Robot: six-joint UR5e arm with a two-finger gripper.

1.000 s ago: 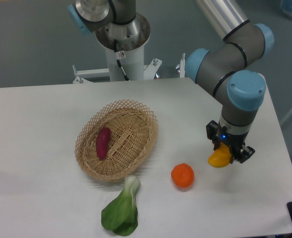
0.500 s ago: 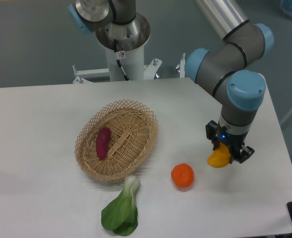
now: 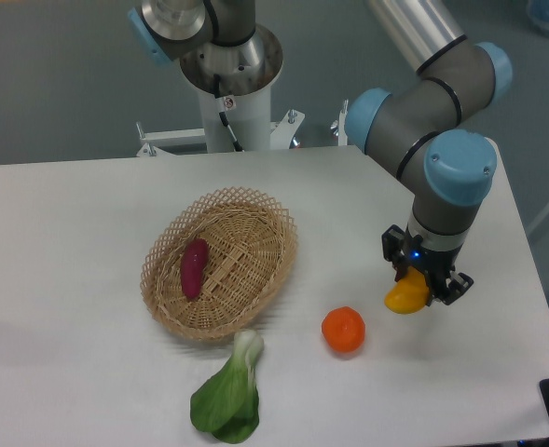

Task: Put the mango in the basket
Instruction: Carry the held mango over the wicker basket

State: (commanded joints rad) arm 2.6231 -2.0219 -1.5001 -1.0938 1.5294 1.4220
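The mango [image 3: 404, 298] is yellow-orange and only its lower end shows under my gripper [image 3: 421, 289], which is shut on it at the right of the table, well above the surface. The wicker basket [image 3: 255, 219] sits left of centre, well to the left of the gripper. The basket holds a purple sweet potato [image 3: 194, 267]. The mango's upper part is hidden by the fingers.
A round orange citrus [image 3: 343, 330] lies on the table between basket and gripper, near the front. A green bok choy [image 3: 229, 397] lies in front of the basket. The robot base column [image 3: 229, 88] stands behind the table. The table's right edge is close to the gripper.
The gripper with the mango has shifted slightly to the left. Everything else on the table has stayed put.
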